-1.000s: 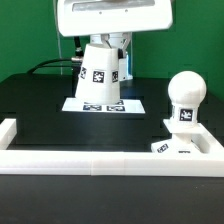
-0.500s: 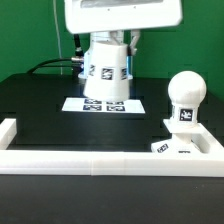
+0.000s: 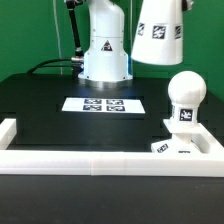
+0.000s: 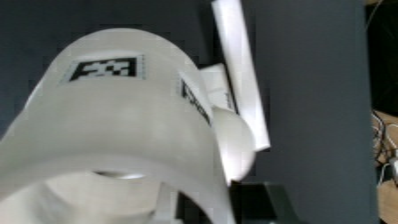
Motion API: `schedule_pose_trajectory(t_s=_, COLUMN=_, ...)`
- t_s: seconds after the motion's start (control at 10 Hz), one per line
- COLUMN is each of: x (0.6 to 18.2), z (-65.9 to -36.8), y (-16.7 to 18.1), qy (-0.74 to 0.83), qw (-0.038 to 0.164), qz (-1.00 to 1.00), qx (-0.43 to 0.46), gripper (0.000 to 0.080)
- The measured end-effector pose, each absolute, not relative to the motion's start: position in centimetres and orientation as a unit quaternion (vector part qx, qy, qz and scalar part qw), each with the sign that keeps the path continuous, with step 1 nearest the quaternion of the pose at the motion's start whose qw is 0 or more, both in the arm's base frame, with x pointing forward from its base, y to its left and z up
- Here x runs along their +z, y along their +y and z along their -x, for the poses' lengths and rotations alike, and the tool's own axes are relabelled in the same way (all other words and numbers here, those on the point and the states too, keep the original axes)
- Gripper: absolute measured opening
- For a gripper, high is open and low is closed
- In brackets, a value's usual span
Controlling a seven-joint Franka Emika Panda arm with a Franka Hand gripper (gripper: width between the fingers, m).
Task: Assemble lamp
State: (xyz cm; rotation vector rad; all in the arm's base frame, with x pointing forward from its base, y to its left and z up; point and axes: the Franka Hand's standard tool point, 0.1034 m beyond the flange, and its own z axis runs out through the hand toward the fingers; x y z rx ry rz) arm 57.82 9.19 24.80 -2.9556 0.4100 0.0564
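Note:
The white cone shade [image 3: 160,30] hangs in the air at the top of the exterior view, above and a little left of the round bulb [image 3: 185,97]. The bulb stands upright on the low angular base [image 3: 178,146] at the exterior view's right. In the wrist view the shade [image 4: 125,120] fills most of the picture. My gripper [image 4: 224,204] is shut on the shade's wall, with one dark finger [image 4: 272,200] showing outside it. Only a fingertip of the gripper shows at the top edge of the exterior view.
The marker board [image 3: 103,104] lies bare on the black table. The white robot base with a triangle sticker [image 3: 105,45] stands behind it. A white rail [image 3: 90,160] runs along the table's front, with a raised end at the left [image 3: 8,130].
The shade has risen off the marker board and moved up and to the exterior view's right, toward the bulb. The wrist housing has left the exterior view, uncovering the robot base.

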Motion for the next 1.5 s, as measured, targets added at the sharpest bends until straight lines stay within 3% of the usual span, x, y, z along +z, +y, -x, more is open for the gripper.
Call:
schedule_pose_trajectory(t_s=0.3, x=24.6, z=-59.6, y=11.6, qy=0.144, qw=0.081, qz=0.986, qx=0.005, gripper=0.0044)
schedule_pose_trajectory(t_s=0.8, x=24.3, z=-59.6, y=11.2, qy=0.144, qw=0.080, qz=0.986, qx=0.008, gripper=0.0044)
schedule_pose_trajectory(t_s=1.1, x=22.5, z=-61.9, y=11.6, qy=0.136, qw=0.080, qz=0.987, qx=0.001, gripper=0.0044)
schedule_pose_trajectory(t_s=1.5, x=19.1, z=-62.7, y=12.6, qy=0.130, qw=0.080, qz=0.988, qx=-0.010, gripper=0.0044)
